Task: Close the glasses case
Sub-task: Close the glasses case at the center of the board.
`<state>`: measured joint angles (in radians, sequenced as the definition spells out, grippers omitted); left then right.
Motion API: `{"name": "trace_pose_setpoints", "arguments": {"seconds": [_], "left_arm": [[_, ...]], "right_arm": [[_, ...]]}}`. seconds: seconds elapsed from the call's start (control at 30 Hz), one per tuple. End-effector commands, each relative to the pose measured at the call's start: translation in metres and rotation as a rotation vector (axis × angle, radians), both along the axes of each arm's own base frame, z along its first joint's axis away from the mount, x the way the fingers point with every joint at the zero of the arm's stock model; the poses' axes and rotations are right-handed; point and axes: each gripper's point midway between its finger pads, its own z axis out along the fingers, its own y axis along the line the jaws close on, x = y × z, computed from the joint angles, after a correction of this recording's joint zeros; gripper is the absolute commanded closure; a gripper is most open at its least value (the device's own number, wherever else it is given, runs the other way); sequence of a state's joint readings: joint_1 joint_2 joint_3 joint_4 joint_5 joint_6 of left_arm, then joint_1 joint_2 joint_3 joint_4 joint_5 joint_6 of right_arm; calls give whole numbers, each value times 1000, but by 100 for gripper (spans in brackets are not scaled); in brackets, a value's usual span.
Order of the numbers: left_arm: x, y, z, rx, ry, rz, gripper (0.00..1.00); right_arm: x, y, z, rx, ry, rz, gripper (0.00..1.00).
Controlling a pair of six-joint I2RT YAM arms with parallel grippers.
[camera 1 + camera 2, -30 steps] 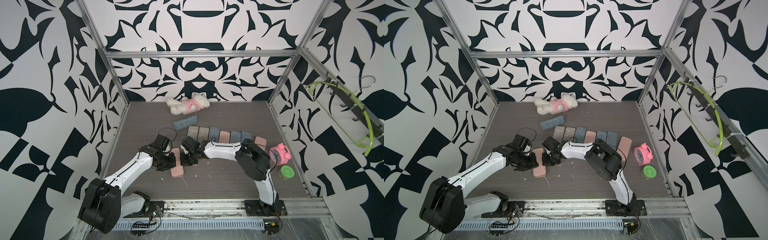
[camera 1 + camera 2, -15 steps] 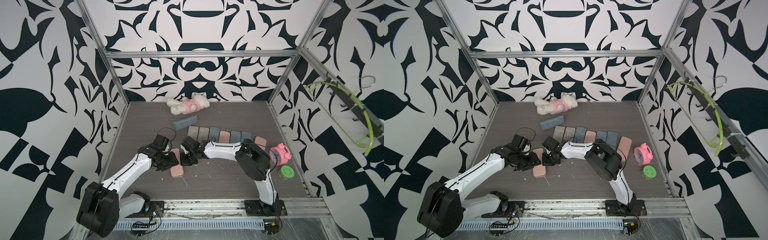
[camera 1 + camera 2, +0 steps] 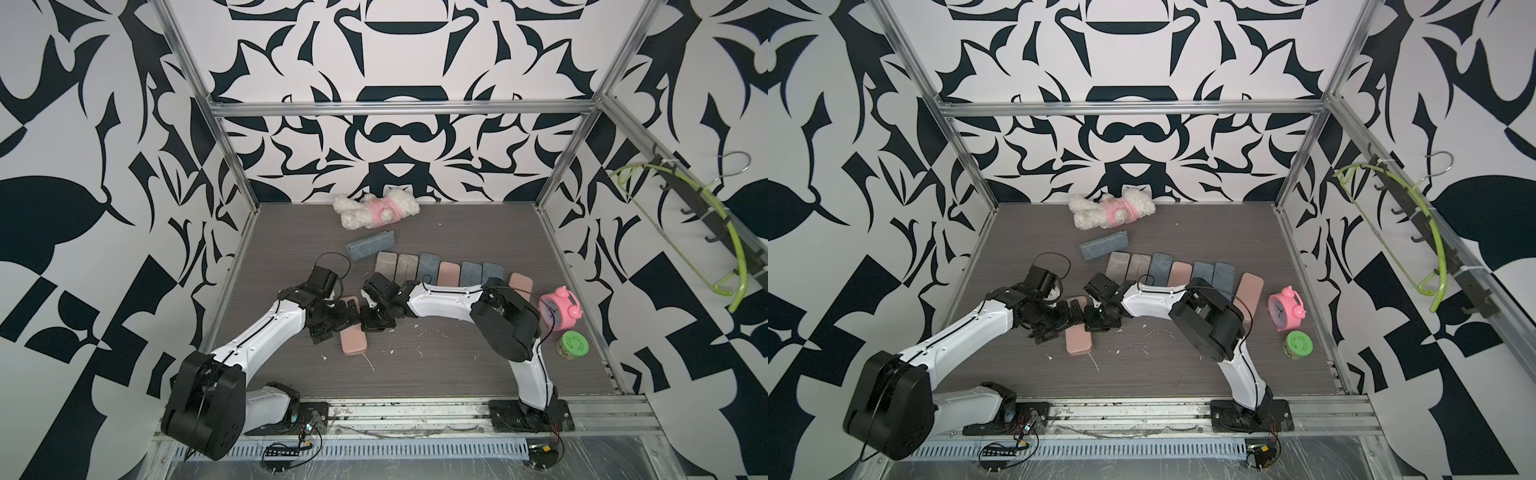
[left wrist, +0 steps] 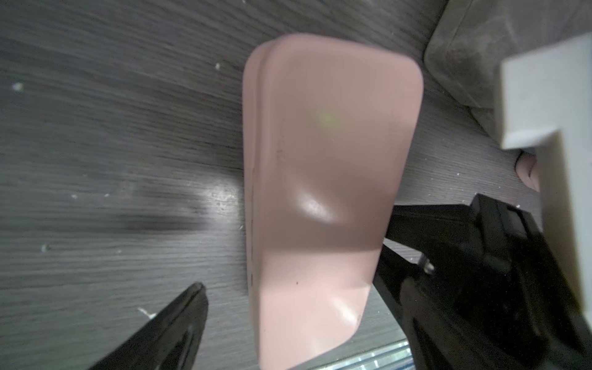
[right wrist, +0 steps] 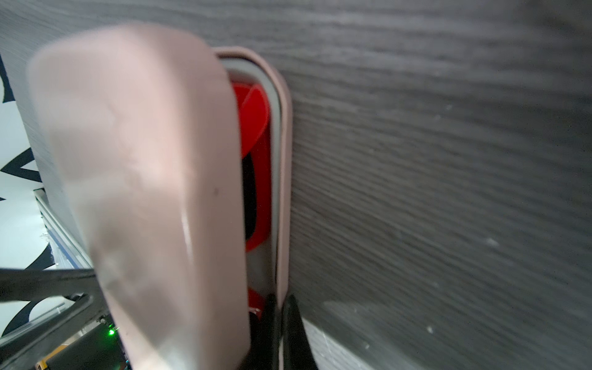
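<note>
Looking down from above, we start at 9 o'clock with the left tool (image 3: 338, 320). Its jaws are spread wide and there's nothing in them. In its wrist view one finger (image 4: 173, 330) sits over bare table (image 4: 96, 160), clear of the case. The other side is lost in a clump of black hardware, so we can't tell if it touches anything.

Next along is the glasses case (image 3: 354, 343), the pink one. It lies flat on the table right at the left tool's 3 o'clock, sandwiched between the two arms. Its long axis runs roughly 12 to 6, so both tools meet it side-on, across the short way. It's not shut yet. In the right wrist view the lid (image 5: 144, 176) stands up off the bottom shell and we can see red glasses (image 5: 254, 128) in the gap. As far as we can make out, the gap opens toward 3 o'clock. That would put the hinge on the 9 o'clock side, though we can't actually see it.

Over at 3 o'clock, the right tool (image 5: 280, 317) has its jaws pinched together on the base rim (image 5: 283, 160), at one end of the open edge.

Our take is that both tools are right up against the case, but the left one is free. So the closing push looks like its job, pressing the lid down toward the 3 o'clock edge. The right tool's fingertips sit in the lid's path there, so that's the bit we'd watch.
</note>
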<state>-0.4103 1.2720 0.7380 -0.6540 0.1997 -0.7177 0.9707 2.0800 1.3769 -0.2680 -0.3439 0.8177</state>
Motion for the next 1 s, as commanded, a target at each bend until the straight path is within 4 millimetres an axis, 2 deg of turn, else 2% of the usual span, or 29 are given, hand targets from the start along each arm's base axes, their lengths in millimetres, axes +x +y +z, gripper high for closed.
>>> {"name": "trace_pose_setpoints", "arguments": {"seconds": [0.0, 0.4, 0.7, 0.97], "left_arm": [[11, -4, 1, -7, -11, 1, 0], [26, -12, -1, -39, -34, 23, 0], [44, -14, 9, -94, -114, 103, 0], [47, -16, -5, -102, -98, 129, 1]], "right_arm": [[-11, 5, 5, -2, -11, 25, 95], [-14, 8, 6, 6, -14, 34, 95], [-15, 9, 5, 9, -14, 36, 95], [-16, 12, 5, 17, -9, 40, 95]]}}
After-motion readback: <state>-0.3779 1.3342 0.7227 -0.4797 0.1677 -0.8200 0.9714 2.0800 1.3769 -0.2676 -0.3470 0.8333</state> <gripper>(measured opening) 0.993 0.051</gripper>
